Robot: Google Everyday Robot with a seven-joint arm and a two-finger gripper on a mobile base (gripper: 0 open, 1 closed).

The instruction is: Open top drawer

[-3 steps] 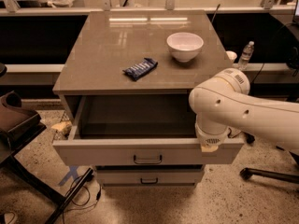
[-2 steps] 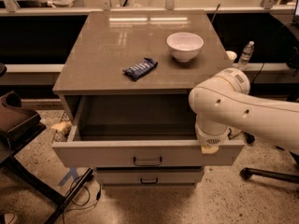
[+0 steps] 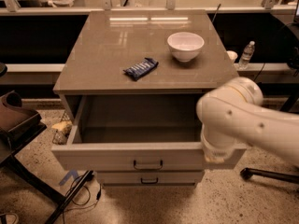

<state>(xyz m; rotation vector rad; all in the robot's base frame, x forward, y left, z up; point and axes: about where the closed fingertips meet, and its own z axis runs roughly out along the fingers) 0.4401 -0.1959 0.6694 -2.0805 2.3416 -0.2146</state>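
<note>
The top drawer point(image 3: 112, 156) of the pale grey cabinet stands pulled out toward me, with its grey box interior point(image 3: 140, 120) showing and nothing in it. Its small dark bar handle point(image 3: 148, 164) sits at the centre of the front. My white arm reaches in from the right. Its gripper point(image 3: 214, 156) hangs at the drawer's right front corner and hides that corner. A narrower drawer point(image 3: 149, 178) with a like handle shows below, shut.
On the cabinet top point(image 3: 98, 55) lie a blue snack bar point(image 3: 140, 68) and a white bowl point(image 3: 185, 45). A water bottle point(image 3: 246, 55) stands on the ledge behind right. A dark chair point(image 3: 16, 120) is at left, cables point(image 3: 79, 192) on the floor, a chair base point(image 3: 268, 174) at right.
</note>
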